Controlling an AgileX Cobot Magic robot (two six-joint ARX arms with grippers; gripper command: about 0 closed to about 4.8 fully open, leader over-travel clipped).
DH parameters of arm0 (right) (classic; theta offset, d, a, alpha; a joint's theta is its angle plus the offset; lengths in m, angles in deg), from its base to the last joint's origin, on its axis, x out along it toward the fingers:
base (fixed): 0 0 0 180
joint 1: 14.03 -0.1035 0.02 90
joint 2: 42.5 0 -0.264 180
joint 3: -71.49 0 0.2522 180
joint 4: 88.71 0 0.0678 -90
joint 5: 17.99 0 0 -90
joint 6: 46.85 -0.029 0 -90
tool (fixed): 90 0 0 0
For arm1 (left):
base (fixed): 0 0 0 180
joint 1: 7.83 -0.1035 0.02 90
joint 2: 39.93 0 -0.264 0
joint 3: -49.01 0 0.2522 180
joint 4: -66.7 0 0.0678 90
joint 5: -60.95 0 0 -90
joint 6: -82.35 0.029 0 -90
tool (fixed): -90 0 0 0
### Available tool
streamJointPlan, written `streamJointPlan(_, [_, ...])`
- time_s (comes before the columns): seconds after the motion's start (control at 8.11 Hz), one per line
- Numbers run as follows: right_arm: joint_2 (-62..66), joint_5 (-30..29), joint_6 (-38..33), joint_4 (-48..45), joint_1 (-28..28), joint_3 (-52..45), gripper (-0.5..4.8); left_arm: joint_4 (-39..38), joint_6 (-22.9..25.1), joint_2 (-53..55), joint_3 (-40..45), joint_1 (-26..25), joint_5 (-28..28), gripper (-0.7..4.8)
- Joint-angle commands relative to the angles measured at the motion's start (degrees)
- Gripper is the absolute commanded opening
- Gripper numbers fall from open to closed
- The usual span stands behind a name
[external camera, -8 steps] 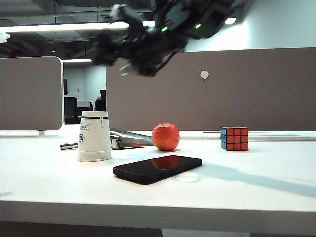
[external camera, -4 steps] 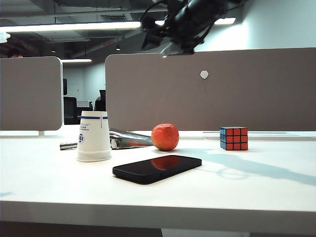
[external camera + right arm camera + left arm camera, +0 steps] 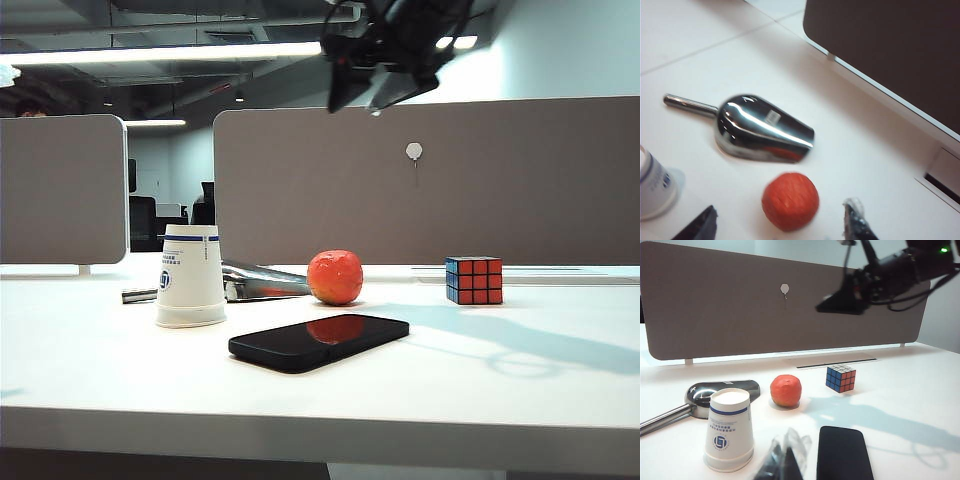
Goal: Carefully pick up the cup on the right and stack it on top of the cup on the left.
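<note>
White tabletop (image 3: 520, 400) fronted by grey partition panels is seen in the exterior view, and things are taken from the nine o'clock side across. At nine o'clock an upside-down white paper cup with a blue band (image 3: 190, 276) is stood alone; only one stack is visible, so the right-hand cup is judged already nested on the left one. Behind it a shiny steel scoop (image 3: 262, 281) is laid, then a round orange fruit (image 3: 335, 277), with a black smartphone (image 3: 320, 341) nearer the front edge, and a multicoloured puzzle cube (image 3: 474, 280) at three o'clock. The left gripper (image 3: 785, 460) is parked low near the cup; its jaws are shut. The right gripper (image 3: 372, 85), seen a second ago above the cup, is now lifted away towards one o'clock, empty, jaws parted, tips (image 3: 856, 221) spread, somewhat narrower than before. The stacking is judged finished and the arm is being retracted.
</note>
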Motion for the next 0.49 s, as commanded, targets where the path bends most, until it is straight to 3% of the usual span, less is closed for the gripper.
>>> streamJointPlan(0.12, [-19.6,8.6,0.3,0.4,0.3,-13.5,3.1,0.7,0.0,0.0,-0.2,0.0,0.2,-0.05])
streamJointPlan(0.25, [-24.5,10.5,0.3,0.6,0.3,-18.5,3.03,0.7,0.0,0.0,-0.2,0.0,0.1,-0.05])
streamJointPlan(0.37, [-39.1,11.8,-4.7,-4.7,0.3,-34.4,2.9,0.7,0.0,0.0,-0.2,0.0,0.1,-0.05])
streamJointPlan(0.49, [-44.5,11.9,-6.0,-6.6,0.3,-39.5,2.68,0.7,0.0,0.0,-0.2,0.0,0.2,-0.05])
